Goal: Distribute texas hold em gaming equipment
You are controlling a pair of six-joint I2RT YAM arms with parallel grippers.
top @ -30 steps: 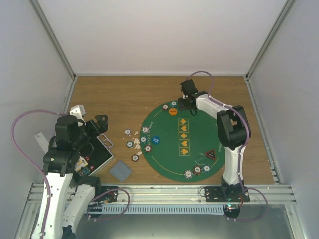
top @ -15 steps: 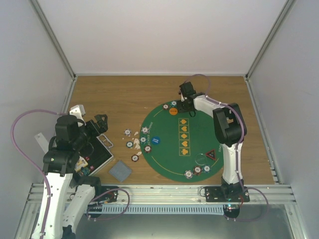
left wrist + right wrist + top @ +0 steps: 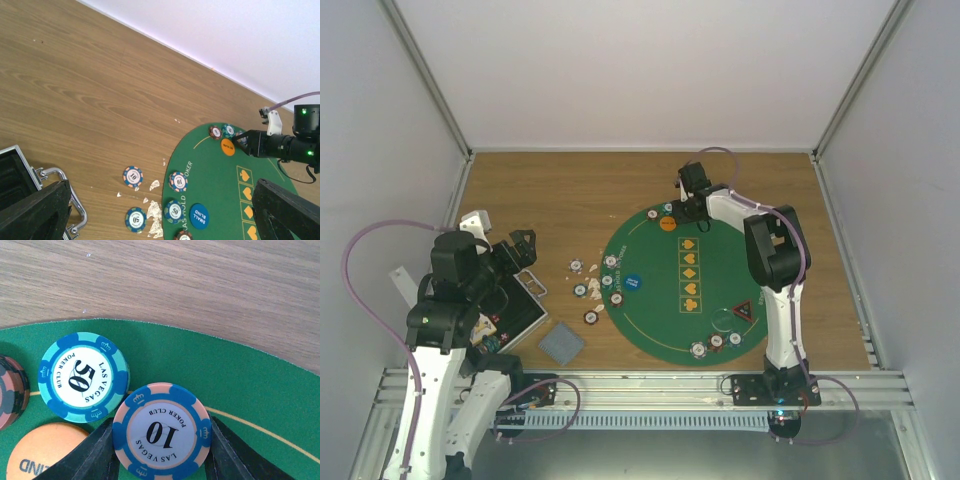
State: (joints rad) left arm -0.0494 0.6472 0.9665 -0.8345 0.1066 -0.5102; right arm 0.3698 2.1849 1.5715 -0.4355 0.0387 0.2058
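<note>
Top external: overhead from the near edge, whole table [image 3: 540, 190].
Left wrist: from the left, facing far-right, mid-distance.
Right wrist: close above the far rim of the green mat [image 3: 225, 375].
Shared: that rim's poker chips [image 3: 82, 376].

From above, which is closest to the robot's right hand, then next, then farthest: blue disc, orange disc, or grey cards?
1. Orange disc, just left of the right hand, which holds a chip.
2. Blue disc, on the mat's left side.
3. Grey cards, off the mat, near the front left.

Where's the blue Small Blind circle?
On the left side of the green mat in the top view, the blue disc lies beside the striped chips.
</note>
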